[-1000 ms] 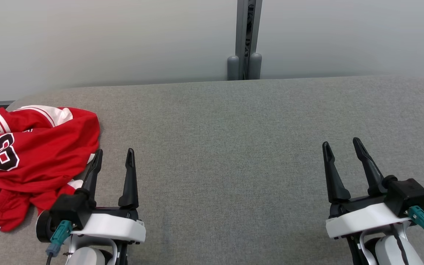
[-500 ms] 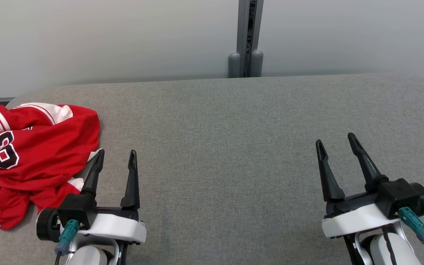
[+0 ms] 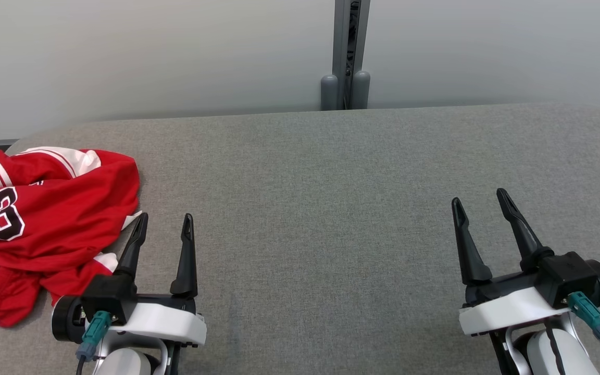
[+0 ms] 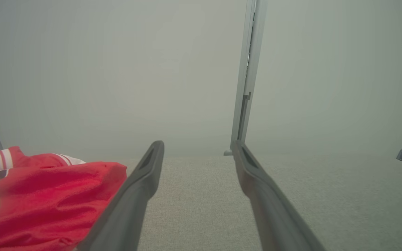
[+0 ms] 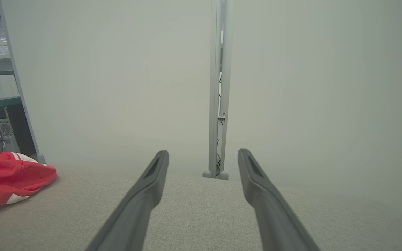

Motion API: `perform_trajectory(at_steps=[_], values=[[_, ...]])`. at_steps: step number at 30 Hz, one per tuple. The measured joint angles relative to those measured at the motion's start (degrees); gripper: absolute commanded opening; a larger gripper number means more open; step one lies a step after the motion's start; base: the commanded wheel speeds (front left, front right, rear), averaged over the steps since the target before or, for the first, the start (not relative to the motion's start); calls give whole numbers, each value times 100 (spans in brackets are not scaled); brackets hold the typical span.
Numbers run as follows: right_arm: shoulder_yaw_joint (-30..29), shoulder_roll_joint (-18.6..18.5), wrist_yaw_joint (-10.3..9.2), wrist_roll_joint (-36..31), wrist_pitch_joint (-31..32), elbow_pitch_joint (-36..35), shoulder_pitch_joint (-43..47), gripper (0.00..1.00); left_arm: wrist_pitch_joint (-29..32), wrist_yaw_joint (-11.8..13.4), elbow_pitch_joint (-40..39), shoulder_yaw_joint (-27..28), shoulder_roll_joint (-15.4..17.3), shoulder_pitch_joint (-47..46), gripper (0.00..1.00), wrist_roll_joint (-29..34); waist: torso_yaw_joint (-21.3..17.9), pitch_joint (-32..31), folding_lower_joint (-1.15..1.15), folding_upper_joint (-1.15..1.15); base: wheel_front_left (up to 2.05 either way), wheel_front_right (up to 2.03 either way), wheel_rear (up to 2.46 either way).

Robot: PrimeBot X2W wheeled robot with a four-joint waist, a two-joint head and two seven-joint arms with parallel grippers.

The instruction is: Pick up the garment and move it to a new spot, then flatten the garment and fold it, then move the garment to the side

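The head camera has tipped a little, so the table's (image 3: 331, 182) far edge sits slightly higher in its view than a second ago. The right gripper (image 3: 477, 196) is now a touch left of where it was, having drifted further left and then eased back. The left gripper (image 3: 165, 215) has edged slightly right, away from the garment (image 3: 55, 224).

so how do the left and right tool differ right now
The left tool sits right beside the crumpled red jersey; the right tool is far across the grey surface from it. In the head view the left tool points nearly straight up, while the right tool leans toward the left. Both are open and hold nothing.
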Motion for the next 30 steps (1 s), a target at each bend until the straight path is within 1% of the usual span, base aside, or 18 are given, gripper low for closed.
perform_trajectory(at_steps=[9,15,22,30], values=[[27,0,-1,42,0,38,3,100,0,1,36,-11,0,-1,100,-10,61,-25,0,0,0,0,0],[83,-3,-1,44,-1,45,18,100,0,41,10,-1,0,-7,100,-66,212,-42,0,0,0,0,0],[126,-3,0,46,-1,41,21,100,0,93,-38,30,1,-13,100,-125,511,-50,0,0,0,0,0],[156,-3,0,43,-1,19,25,100,-1,147,-115,42,2,-20,100,-234,988,4,0,0,0,0,0]])
